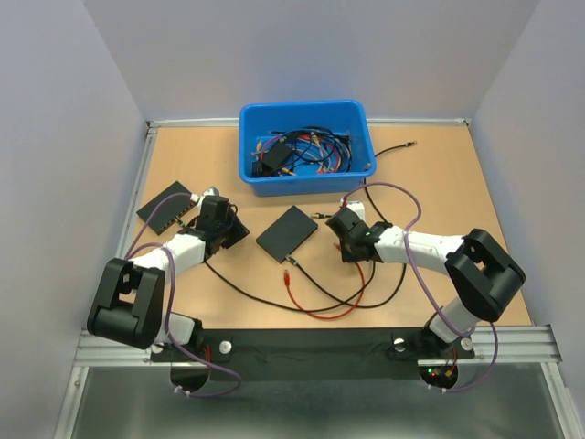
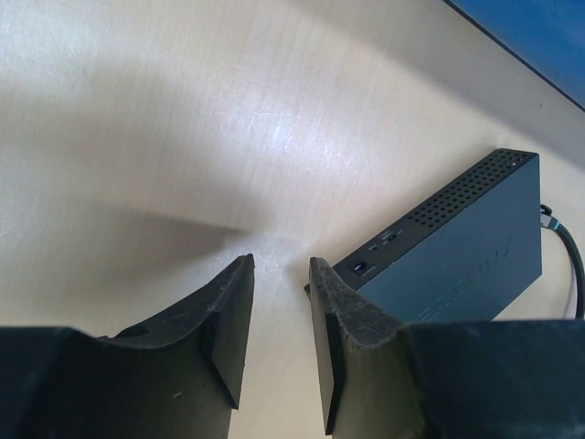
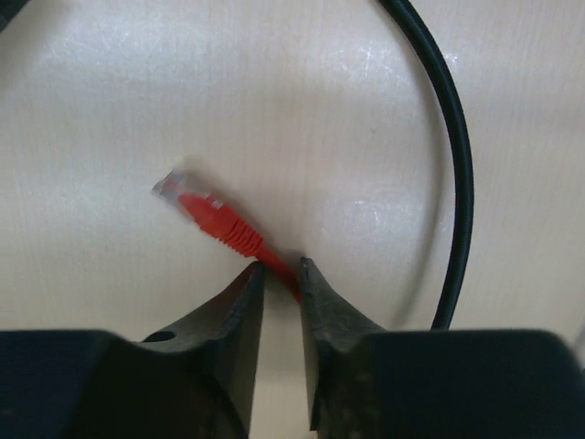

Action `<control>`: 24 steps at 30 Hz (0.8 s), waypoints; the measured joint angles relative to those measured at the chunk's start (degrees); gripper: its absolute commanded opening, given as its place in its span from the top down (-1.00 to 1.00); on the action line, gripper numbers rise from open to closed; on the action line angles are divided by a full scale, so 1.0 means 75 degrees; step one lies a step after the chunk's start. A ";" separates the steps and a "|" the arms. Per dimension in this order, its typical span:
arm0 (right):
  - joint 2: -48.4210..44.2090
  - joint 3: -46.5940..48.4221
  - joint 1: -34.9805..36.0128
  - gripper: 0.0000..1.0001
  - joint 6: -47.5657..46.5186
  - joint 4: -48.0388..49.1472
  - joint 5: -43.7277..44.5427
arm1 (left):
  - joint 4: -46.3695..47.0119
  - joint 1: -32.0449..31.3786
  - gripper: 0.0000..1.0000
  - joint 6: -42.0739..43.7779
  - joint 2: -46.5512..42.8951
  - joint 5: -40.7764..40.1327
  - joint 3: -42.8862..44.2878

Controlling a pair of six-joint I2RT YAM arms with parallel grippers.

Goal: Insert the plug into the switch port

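**Red plug [image 3: 187, 195] being gripped, not yet inserted**

The cable [image 3: 272, 259] is being pinched just behind the plug by the right gripper [image 3: 281, 265], over the table [image 1: 457, 183], near the switch [image 2: 457, 247] but apart from it. The left gripper [image 2: 279, 274] is held slightly spread and empty beside the switch. Alignment and insertion are left.

No legible text; faint embossed lettering on switch [image 2: 457, 247] top, too dim to read.

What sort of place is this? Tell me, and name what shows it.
Probably a robotics lab test cell: a left arm and right arm mounted on a metal rail at the edge of a wooden table, plain white walls closing it in, and a blue bin of loose cables.
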 measured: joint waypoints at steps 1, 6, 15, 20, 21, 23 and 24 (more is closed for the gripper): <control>0.0012 0.0000 0.0000 0.65 -0.0015 0.0015 -0.0023 | 0.0015 0.0000 0.17 0.0009 0.0000 0.0000 -0.0009; 0.0023 0.0000 0.0000 0.99 -0.0076 0.0146 -0.0125 | 0.0026 0.0000 0.19 0.0064 0.0000 0.0009 -0.0099; -0.0026 0.0067 0.0000 0.99 -0.0382 0.0172 -0.0280 | -0.0300 0.0000 0.19 0.0187 -0.1040 -0.0128 -0.0087; -0.0635 0.0163 0.0000 0.99 -0.0676 0.0344 -0.0685 | -0.0268 0.0000 0.16 0.0306 -0.2320 -0.0003 0.0070; -0.0781 0.0172 0.0000 0.99 -0.0749 0.0411 -0.0772 | -0.0172 0.0000 0.17 0.0338 -0.2538 0.0064 0.0102; -0.1061 0.0175 0.0000 0.99 -0.0851 0.0595 -0.1003 | 0.0079 0.0000 0.16 0.0408 -0.2894 0.0297 0.0160; -0.1189 0.0175 0.0000 0.99 -0.0909 0.0697 -0.1119 | 0.0224 0.0000 0.16 0.0440 -0.3002 0.0472 0.0166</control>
